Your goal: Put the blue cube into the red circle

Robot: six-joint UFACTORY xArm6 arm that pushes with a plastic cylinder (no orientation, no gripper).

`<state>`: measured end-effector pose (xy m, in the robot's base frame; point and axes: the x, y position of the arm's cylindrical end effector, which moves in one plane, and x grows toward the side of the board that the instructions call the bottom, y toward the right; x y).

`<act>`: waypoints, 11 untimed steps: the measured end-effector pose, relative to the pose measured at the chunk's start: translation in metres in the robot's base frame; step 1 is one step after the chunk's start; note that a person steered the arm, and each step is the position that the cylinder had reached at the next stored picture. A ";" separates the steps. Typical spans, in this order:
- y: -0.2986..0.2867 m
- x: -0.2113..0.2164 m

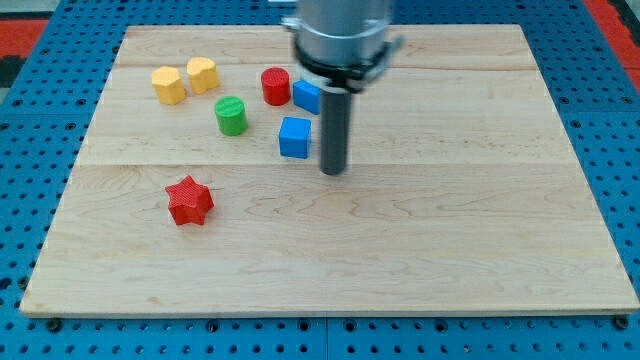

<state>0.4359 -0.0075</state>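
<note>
**Rod tip beside blue cube, upper centre of board**

The arm ends in a bare dark rod with no jaws, so nothing is grasped; its tip rests on the wooden board just to the view's right of the blue cube. Whether rod and cube touch cannot be told.

A second blue block sits above that cube, partly hidden behind the rod, and lies just to the right of the red cylinder; contact between the two is unclear.

The green cylinder stands to the left of the blue cube. Two yellow blocks sit side by side near the upper left. The red star lies apart, lower left.
</note>
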 end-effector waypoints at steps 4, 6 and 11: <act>0.006 -0.023; -0.094 -0.032; -0.053 -0.040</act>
<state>0.3955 -0.0602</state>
